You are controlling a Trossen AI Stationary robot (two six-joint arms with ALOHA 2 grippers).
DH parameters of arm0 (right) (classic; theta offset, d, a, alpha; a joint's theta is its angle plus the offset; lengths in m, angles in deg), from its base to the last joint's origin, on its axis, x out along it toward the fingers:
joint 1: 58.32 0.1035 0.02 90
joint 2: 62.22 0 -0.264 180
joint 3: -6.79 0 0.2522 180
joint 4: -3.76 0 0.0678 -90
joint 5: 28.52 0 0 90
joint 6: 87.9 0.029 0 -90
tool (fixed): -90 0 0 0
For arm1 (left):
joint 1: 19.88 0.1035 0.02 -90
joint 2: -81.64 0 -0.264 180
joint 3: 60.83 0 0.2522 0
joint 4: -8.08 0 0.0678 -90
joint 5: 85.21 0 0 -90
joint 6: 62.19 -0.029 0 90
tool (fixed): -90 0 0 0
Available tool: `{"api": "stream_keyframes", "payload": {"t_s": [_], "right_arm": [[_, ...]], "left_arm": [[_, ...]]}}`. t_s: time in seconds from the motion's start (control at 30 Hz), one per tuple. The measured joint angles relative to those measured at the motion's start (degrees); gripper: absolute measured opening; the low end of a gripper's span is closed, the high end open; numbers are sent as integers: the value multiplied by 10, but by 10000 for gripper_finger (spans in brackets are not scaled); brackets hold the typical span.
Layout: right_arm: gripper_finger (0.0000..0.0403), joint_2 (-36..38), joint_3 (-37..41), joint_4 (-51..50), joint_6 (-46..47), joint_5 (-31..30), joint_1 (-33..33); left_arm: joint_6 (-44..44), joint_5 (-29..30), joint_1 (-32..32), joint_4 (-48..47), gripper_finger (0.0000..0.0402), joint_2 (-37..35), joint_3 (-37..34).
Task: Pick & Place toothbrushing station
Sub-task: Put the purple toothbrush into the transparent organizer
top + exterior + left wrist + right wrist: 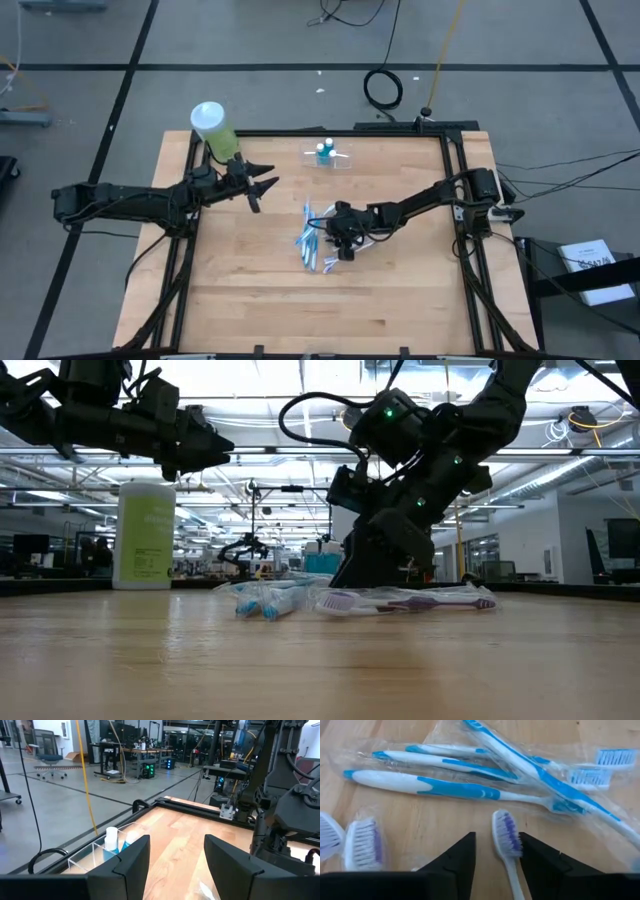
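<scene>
**Right tool down among the toothbrushes, left tool waiting in the air**

Wooden table [250, 290] framed in black rail carries the whole scene, with a workshop floor and cables around it. Near its middle lies a loose heap of blue and white toothbrushes [309, 243] in clear wrappers, with purple toothbrushes [420, 601] beside them on the side toward the right arm.

The right tool [345, 238] is lowered onto this heap. In the right wrist view its two dark fingers [455, 862] stand apart, close over the wood, with the bristled head of one purple toothbrush [507, 840] lying between them; they are not closed on it. Two more purple-bristled heads [362, 844] lie off to one side, and the blue-handled brushes [470, 772] lie just beyond the fingertips.

At the far edge of the table sits a clear plastic cup [327, 156] holding small blue and white tubes [111, 841].

The left tool [262, 187] hangs above the table near the far left corner, its fingers spread and holding nothing. Just behind it stands a light-green bottle [214, 131] with a white cap
</scene>
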State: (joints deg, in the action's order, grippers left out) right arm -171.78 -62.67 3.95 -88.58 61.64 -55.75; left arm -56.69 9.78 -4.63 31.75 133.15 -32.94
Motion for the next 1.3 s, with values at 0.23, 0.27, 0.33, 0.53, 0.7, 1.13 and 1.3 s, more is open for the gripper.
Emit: {"api": "stream_keyframes", "payload": {"t_s": [0.23,0.27,0.33,0.53,0.7,1.13,1.3], "right_arm": [[90,-1,1,20,-19,0,0],[80,-1,1,21,-21,0,0],[57,-1,1,23,-25,-1,-1],[37,31,1,13,-32,0,-3],[41,108,1,-26,-51,-1,-4],[12,262,47,205,-107,2,-143],[7,225,100,422,-34,30,-232]], "left_arm": [[0,0,0,0,196,0,0],[0,0,0,0,196,0,0],[-1,0,0,0,196,0,0],[-5,0,0,0,196,0,0],[-7,0,0,0,196,0,0],[-8,0,0,0,196,0,0],[-8,1,0,0,196,0,0]]}}
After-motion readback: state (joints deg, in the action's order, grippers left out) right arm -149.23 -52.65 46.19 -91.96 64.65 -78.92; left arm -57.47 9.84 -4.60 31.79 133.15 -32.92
